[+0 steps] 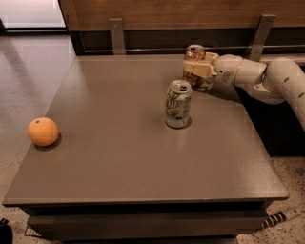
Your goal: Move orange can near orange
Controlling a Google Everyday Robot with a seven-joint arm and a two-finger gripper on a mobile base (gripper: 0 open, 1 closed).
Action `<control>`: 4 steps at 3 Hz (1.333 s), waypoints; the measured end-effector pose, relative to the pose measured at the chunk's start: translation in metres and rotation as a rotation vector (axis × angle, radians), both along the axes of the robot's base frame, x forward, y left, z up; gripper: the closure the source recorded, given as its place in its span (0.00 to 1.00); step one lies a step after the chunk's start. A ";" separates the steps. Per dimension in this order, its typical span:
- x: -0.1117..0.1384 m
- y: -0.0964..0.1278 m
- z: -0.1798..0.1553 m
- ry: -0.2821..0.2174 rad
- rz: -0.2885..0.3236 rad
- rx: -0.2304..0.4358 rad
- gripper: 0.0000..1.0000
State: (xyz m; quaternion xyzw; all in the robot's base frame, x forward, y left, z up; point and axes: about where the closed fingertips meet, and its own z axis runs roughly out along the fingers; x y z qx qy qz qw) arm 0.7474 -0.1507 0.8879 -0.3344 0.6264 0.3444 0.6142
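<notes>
Found orange can [194,51] standing upright at far right rear of bench [119,162]; long axis vertical, silver top facing up, base on bench surface so far as visible; lower body hidden behind pincer [194,71], so markings and their facing could not be read.

Recorded pincer at far right rear of bench, directly against orange can, its pale front part lying across can's near side; reached in from right on white arm [257,76], held roughly level above bench edge; could not tell whether pincer was closed on can or merely set around it.

Noted orange [43,132] resting on bench near left edge, toward front; well apart from orange can, almost whole bench width between them; round, matte, small dimple near top.

Noted white and green can [178,104] upright near bench middle, right of centre, just in front of and slightly left of pincer; close to it, not touching; opened top facing up.

Logged wooden wall panel [157,14] behind bench, with two metal brackets [116,35] standing at rear edge; pale speckled floor [28,71] at left.
</notes>
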 end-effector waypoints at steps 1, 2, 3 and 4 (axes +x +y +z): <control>-0.003 0.000 0.016 -0.008 -0.004 0.005 1.00; -0.013 0.001 0.048 -0.035 -0.020 0.000 1.00; -0.029 0.009 0.083 -0.057 -0.020 -0.005 1.00; -0.048 0.019 0.113 -0.067 -0.015 -0.010 1.00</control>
